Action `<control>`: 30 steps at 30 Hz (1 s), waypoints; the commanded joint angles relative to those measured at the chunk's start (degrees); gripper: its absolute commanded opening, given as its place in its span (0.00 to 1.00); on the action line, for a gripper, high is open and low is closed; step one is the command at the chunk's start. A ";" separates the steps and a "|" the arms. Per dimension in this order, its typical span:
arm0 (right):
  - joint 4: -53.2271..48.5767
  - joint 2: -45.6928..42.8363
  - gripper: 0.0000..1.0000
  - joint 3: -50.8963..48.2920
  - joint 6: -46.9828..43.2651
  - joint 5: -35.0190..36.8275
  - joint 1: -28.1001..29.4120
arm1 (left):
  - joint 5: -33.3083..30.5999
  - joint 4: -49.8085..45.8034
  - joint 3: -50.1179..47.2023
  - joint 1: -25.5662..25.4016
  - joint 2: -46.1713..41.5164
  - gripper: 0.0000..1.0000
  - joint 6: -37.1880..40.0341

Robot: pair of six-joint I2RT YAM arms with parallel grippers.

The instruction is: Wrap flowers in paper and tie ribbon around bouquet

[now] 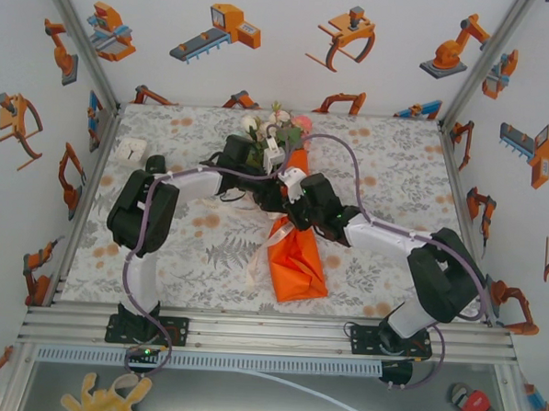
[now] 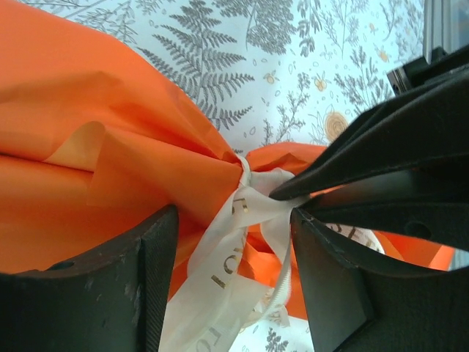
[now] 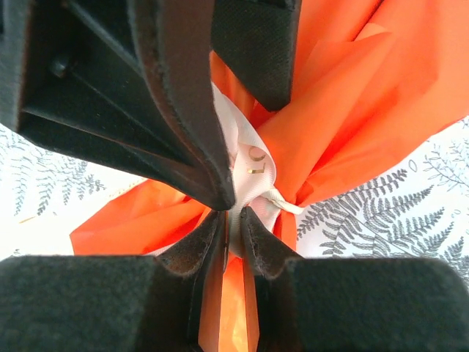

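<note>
The bouquet (image 1: 293, 253) lies in the middle of the table. Its flowers (image 1: 274, 130) point to the back and its orange paper (image 2: 95, 139) cone widens toward the front. The cream ribbon (image 2: 234, 242) with gold letters is knotted round the pinched neck of the paper (image 3: 344, 110). Both grippers meet at that knot. My right gripper (image 3: 233, 218) is shut on a fold of the ribbon (image 3: 253, 165), and its fingers (image 2: 352, 165) reach in from the right in the left wrist view. My left gripper (image 2: 234, 220) is open and straddles the ribbon loops, its fingers (image 3: 187, 110) crossing above in the right wrist view.
A small white box (image 1: 130, 149) sits at the back left of the patterned tablecloth (image 1: 396, 166). Ribbon tails (image 1: 258, 264) trail to the left of the cone. An aluminium rail (image 1: 268, 332) runs along the near edge, and printed walls close in the left, right and back.
</note>
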 commanded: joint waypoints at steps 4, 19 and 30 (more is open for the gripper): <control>5.29 -2.75 0.19 -1.64 -3.59 0.62 -0.21 | 1.91 -10.37 1.37 -0.37 1.16 0.54 9.58; 3.18 -7.22 0.40 -1.98 6.49 -6.24 -1.23 | -8.21 7.03 -4.68 -1.49 -0.80 0.23 -0.07; -5.26 -8.24 0.37 1.20 26.25 -8.81 -12.20 | -10.47 13.22 -9.08 -3.31 -3.43 0.11 -3.96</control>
